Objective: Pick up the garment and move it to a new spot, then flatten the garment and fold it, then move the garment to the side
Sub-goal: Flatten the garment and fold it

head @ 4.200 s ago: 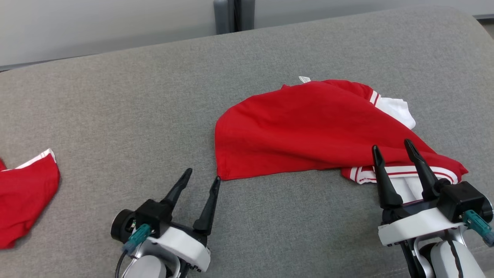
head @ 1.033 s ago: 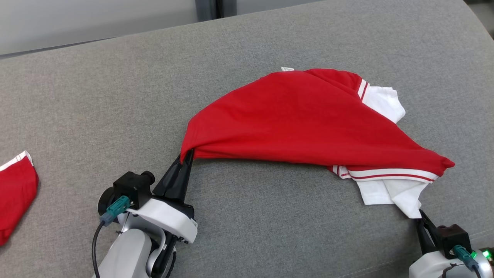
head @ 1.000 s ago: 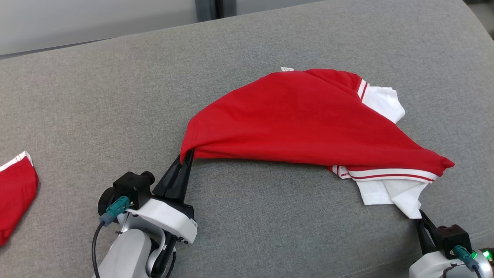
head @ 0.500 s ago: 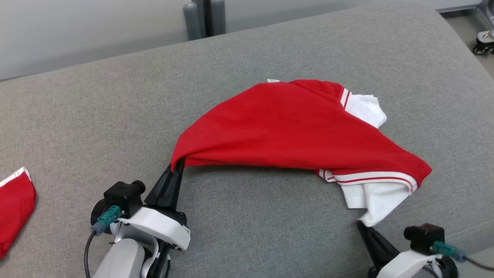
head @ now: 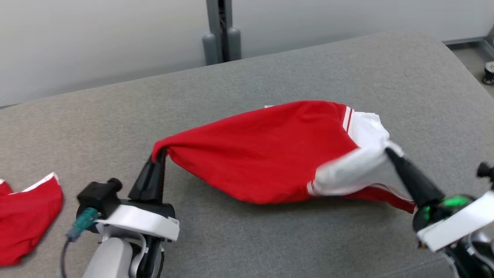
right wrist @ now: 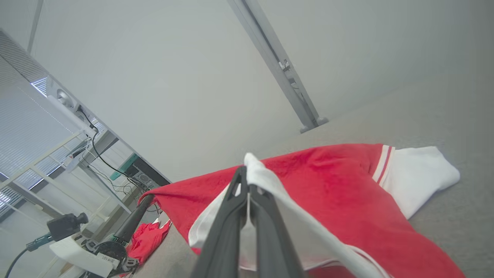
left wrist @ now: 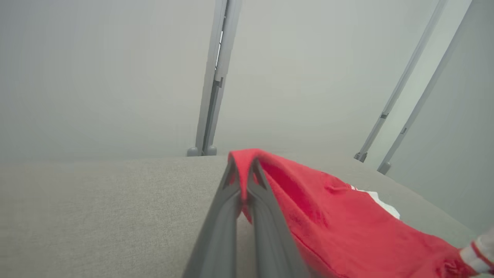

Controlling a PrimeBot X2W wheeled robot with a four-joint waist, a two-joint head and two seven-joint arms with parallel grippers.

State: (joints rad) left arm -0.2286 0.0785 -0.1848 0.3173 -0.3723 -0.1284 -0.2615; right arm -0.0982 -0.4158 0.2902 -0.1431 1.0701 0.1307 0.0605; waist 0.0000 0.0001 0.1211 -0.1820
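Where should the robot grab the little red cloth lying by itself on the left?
Probably the white-trimmed corner of the red cloth, coming from its right side: that corner sticks out flat over bare grey cushion, so one edge is easy to pinch. The rest looks bunched and runs off the picture.

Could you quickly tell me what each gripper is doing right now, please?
Left gripper: shut on a red corner of the garment.
Right gripper: shut on a white part of the garment.

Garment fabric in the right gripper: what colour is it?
White: the right gripper holds a white part of the red garment. Best in right wrist view.
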